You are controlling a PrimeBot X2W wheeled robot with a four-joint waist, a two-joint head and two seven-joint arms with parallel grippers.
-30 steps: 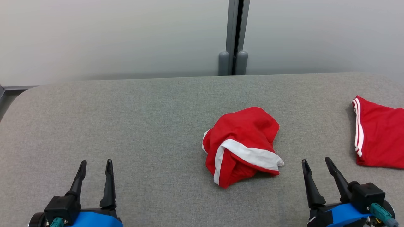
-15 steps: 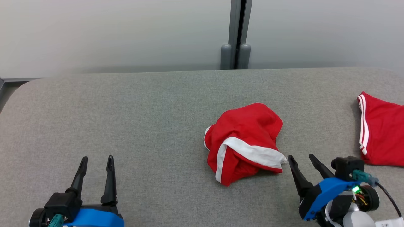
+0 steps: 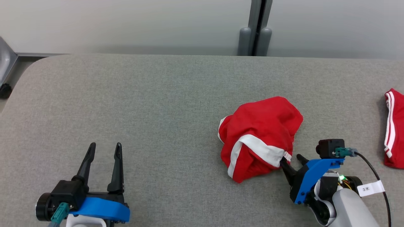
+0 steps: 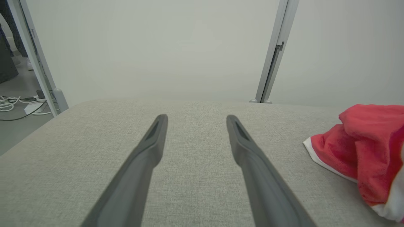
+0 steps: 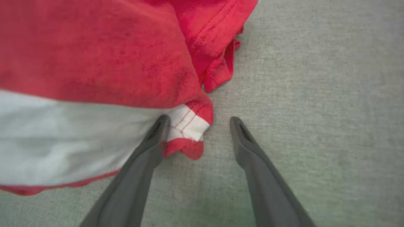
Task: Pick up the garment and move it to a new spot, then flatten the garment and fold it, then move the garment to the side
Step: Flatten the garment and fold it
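Right tool (image 3: 291, 159), mine: I am holding its fingers spread, straddling the white-banded hem corner of the garment (image 3: 262, 126); one finger (image 5: 142, 164) is lying against the cloth, nothing pinched. Left tool (image 3: 105, 145): spread too, idling well apart over bare surface (image 3: 157, 94). Garment: red, sitting crumpled right of centre; I am judging it light, limp, unlikely to slip; the stitched hem corner is looking the firmest hold. Farthest right: second red garment (image 3: 393, 126), lying flat.
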